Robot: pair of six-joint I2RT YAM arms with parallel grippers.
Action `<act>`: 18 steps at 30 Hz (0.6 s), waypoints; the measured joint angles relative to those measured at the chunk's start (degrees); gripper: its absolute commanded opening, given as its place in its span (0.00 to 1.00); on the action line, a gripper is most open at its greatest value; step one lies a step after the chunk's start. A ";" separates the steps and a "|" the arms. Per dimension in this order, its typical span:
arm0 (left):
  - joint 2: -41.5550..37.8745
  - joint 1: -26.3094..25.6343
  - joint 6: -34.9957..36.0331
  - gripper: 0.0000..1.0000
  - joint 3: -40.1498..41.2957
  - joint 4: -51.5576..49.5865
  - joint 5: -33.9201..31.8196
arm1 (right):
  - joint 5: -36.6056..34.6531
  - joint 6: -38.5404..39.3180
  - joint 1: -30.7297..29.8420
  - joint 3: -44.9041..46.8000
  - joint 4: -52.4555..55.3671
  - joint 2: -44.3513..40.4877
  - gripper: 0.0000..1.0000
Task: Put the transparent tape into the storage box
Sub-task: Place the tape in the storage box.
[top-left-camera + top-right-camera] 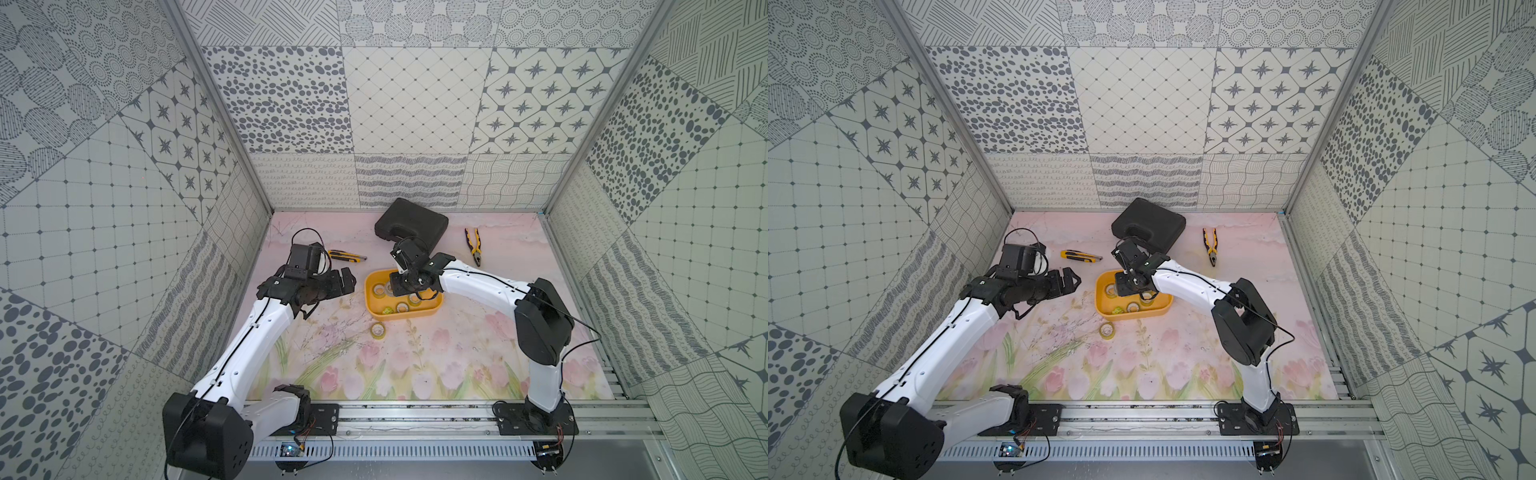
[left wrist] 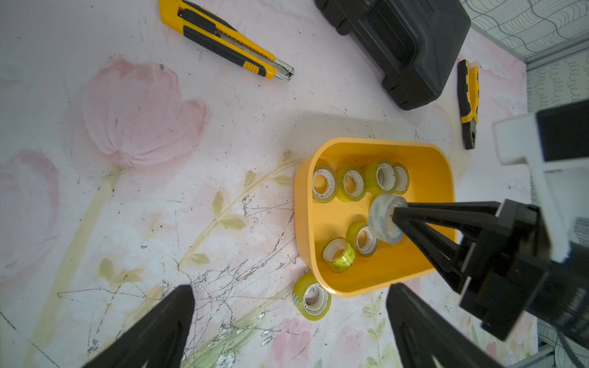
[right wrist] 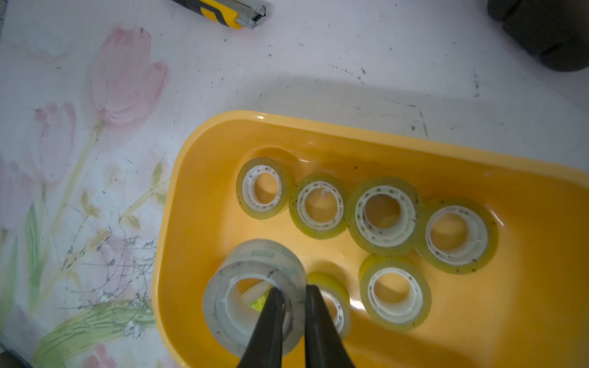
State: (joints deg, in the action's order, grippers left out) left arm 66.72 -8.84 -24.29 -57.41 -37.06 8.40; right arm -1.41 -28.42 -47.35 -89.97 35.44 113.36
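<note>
Tulip-print mat (image 1: 415, 365) sat inside patterned-tile walls (image 1: 415, 104); left gripper (image 1: 348, 281) hung wide apart and empty left of the storage box (image 3: 197, 197), right gripper (image 3: 294, 290) was clamped on a clear tape roll (image 3: 261, 251) over the box, other rolls (image 3: 384, 216) lay just beside its tips, and a loose roll (image 1: 377, 330) lay just outside.

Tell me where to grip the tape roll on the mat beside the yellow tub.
The loose roll seems to lie flat, core up: pinch its wall from above, one finger in the core, one outside, on the side away from the storage box crowding it.
</note>
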 measured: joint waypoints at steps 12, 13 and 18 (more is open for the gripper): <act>-0.09 0.00 -0.02 0.99 0.00 0.00 0.46 | -1.25 1.60 1.40 -10.60 1.25 9.77 0.12; -0.11 0.00 -0.02 0.99 0.00 0.00 0.46 | -1.25 1.79 1.53 -10.97 1.27 10.27 0.15; -0.26 0.00 -0.02 0.99 0.00 0.00 0.50 | -1.18 2.29 1.84 -11.72 2.03 11.63 0.36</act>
State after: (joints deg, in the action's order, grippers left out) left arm 66.46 -8.84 -24.32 -57.41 -37.06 8.91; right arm -2.59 -26.13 -45.52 -101.69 37.47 124.99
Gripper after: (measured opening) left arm 0.992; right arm 0.315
